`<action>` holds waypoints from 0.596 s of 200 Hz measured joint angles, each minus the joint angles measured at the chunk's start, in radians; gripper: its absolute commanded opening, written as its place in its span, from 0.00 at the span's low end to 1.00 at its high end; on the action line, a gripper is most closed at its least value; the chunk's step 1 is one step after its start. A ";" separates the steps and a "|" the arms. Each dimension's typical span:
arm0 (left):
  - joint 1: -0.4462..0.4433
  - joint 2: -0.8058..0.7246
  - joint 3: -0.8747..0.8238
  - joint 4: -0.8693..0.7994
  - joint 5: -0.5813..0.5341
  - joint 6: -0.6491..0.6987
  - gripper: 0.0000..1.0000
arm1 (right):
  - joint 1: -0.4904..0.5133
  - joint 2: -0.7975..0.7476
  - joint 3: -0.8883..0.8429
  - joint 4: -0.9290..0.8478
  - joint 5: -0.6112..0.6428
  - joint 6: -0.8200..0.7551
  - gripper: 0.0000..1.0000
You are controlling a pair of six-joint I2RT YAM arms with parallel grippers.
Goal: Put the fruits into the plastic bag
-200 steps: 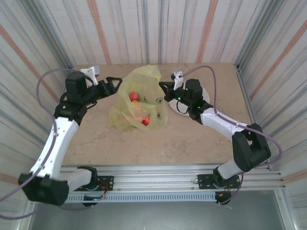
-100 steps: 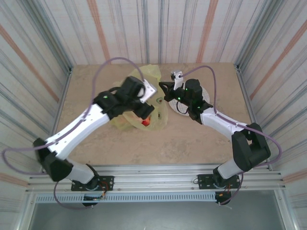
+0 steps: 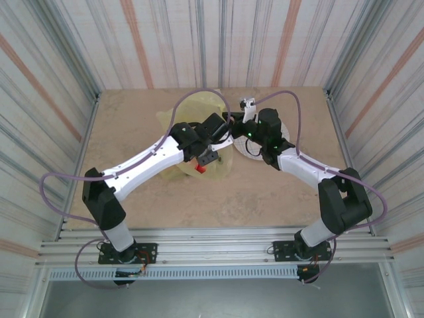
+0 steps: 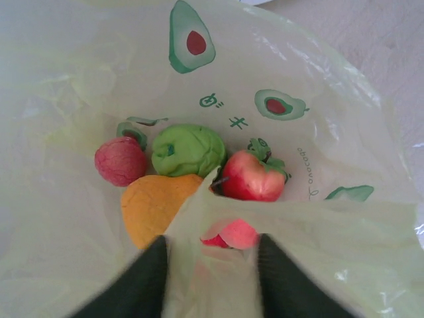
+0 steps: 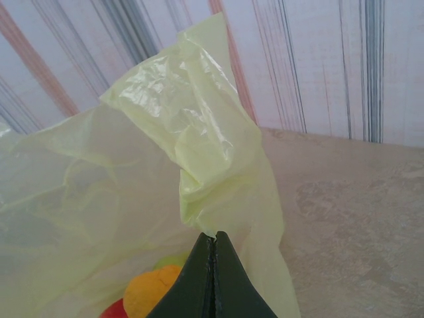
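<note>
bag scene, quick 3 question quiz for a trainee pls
1. True or false: the right tool is shut on the bag.
2. In the left wrist view, the fruit just above the orange one is: A green, B blue, C black.
3. Fill in: the left tool has its jaws ___.

Key: 1 true; 2 A; 3 open.

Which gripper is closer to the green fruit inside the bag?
Left. The left gripper hangs open in the plastic bag mouth, the green fruit well below its fingertips. The right gripper is shut on the bag's edge, off to the side.
</note>
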 measured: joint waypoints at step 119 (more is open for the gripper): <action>0.260 -0.612 -0.320 0.566 0.161 -0.320 0.00 | -0.026 -0.013 0.117 0.014 0.019 0.195 0.00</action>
